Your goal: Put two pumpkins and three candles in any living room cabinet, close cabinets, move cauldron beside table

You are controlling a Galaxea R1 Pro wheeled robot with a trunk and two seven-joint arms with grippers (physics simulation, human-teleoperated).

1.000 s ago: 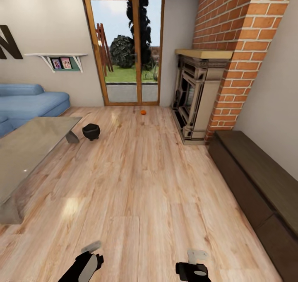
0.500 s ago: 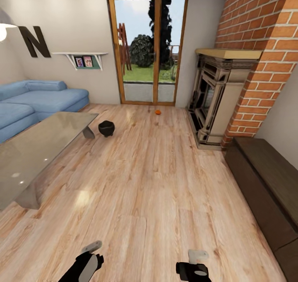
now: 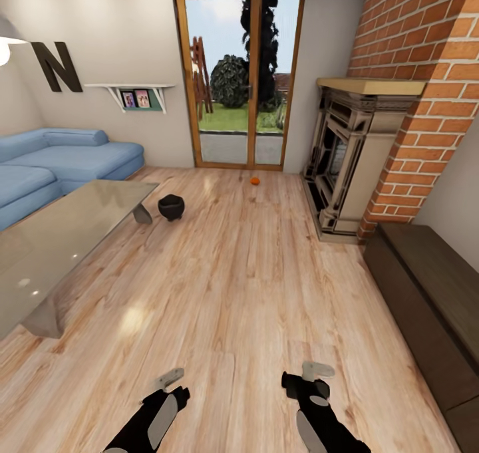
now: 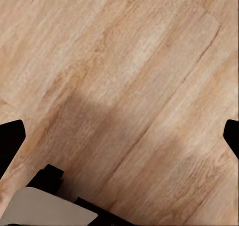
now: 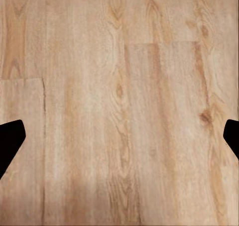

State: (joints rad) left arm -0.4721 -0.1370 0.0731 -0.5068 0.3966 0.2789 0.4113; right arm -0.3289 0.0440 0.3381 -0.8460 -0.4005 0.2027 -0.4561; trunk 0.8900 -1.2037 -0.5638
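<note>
1. Here, my left gripper [image 3: 174,381] hangs low over the pale wood floor [image 3: 239,293]; in its wrist view the two dark fingertips [image 4: 11,141] sit at opposite edges with bare planks between them, so the fingers are spread wide and hold nothing.
2. My right gripper [image 3: 313,376] hangs beside it over the same floor, and its wrist view shows the same thing: black fingertips [image 5: 10,139] far apart, only wood grain between.
3. One pumpkin [image 3: 255,181] lies far ahead on the floor, near the glass door [image 3: 241,74]: a tiny, squat, bright-orange ball, too small here to make out its ribs.
4. The cauldron [image 3: 171,206] stands upright on the floor just beside the far corner of the table [image 3: 60,240]: matt black, round-bellied, with a wide open mouth.
5. The table is low and long, its grey glass top shiny with reflections, and it stands to my left in front of the blue sofa [image 3: 66,160].
6. The cabinet [image 3: 432,300] runs along the wall on my right: dark brown, low, flat fronts shut, next to the brick fireplace [image 3: 359,153].
</note>
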